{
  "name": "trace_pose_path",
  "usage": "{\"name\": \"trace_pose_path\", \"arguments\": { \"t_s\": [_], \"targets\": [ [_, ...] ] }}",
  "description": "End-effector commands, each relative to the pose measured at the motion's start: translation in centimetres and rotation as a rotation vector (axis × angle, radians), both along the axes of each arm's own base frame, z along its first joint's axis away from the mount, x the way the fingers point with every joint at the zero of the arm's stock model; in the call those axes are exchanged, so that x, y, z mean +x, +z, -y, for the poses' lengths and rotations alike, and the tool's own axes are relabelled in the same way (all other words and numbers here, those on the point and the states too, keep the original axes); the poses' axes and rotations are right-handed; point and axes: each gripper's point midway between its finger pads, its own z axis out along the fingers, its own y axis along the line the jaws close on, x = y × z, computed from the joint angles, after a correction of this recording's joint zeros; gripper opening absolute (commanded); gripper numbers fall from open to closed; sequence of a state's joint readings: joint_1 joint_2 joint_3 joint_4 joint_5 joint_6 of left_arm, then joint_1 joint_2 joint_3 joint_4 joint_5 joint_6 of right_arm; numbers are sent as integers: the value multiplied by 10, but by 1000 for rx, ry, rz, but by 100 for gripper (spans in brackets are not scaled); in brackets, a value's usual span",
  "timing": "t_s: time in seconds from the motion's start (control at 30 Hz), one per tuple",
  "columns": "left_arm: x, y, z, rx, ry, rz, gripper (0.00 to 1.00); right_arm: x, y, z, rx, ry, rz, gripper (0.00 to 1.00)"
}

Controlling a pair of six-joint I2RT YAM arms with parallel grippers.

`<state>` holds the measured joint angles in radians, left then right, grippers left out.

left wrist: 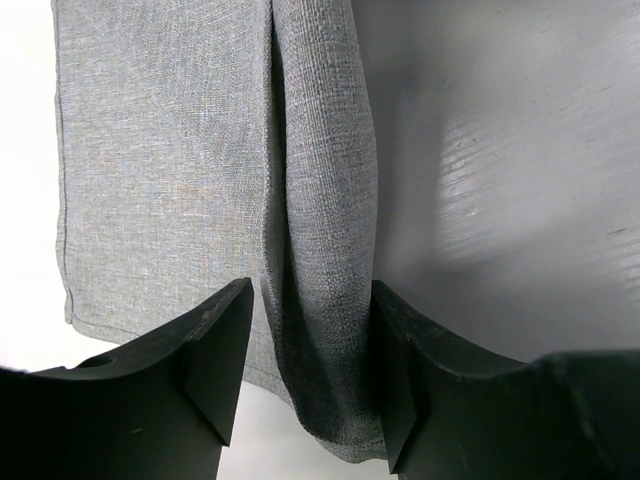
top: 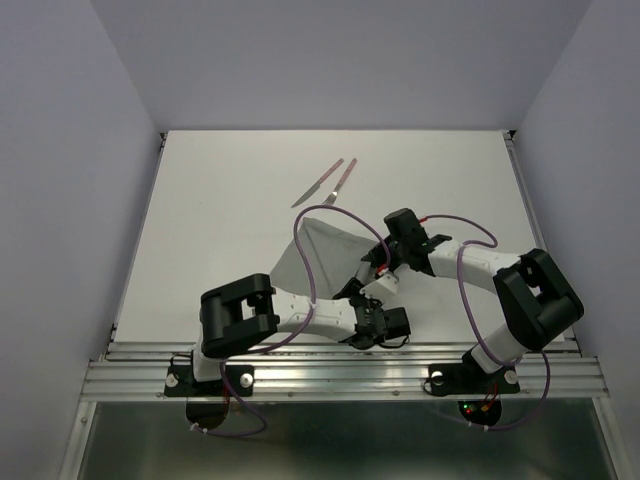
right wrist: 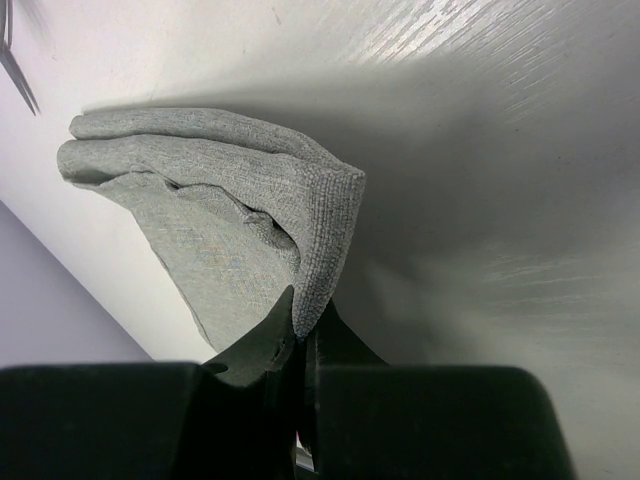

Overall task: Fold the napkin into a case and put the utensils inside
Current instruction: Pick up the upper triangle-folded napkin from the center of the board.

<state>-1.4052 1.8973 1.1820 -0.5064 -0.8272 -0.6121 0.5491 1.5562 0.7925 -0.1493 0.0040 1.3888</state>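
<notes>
Black left gripper [left wrist: 310,290], jaws apart, straddles a raised ridge of the thin grey cloth napkin [left wrist: 160,150], apparently to take the fold. Black right gripper [right wrist: 303,320], closed, pinches a napkin edge, holding the layers up. The napkin lies mid-way on the white table [top: 220,200]. The pink-handled knife and fork [top: 328,180] wait just beyond it.

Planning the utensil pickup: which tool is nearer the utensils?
Right. The right tool, pinching the napkin, sits across it from the utensils; the left tool straddles a napkin fold farther from them.

Napkin [left wrist: 160,150]: grey woven cloth, matte, fine visible weave. Table [right wrist: 480,150]: white, smooth, faint sheen. Left gripper fingers [left wrist: 215,350]: black plastic, matte, slightly grainy. Utensils [top: 318,183]: pinkish handles, silver metal ends.
</notes>
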Motion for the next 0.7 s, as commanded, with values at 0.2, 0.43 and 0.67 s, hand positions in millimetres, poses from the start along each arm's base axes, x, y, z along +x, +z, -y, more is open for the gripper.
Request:
{"name": "trace_pose_path", "arguments": {
  "t_s": [0.2,0.43,0.67],
  "targets": [
    [-1,37,3,-46,5,76,51,11,14,-2,23,-20,37,1],
    [-7,40,8,-61,-18,64,44,12,14,-3,23,-19,37,1],
    [-10,41,14,-75,-29,56,40,11,13,-3,23,-18,35,1]
  ]
}}
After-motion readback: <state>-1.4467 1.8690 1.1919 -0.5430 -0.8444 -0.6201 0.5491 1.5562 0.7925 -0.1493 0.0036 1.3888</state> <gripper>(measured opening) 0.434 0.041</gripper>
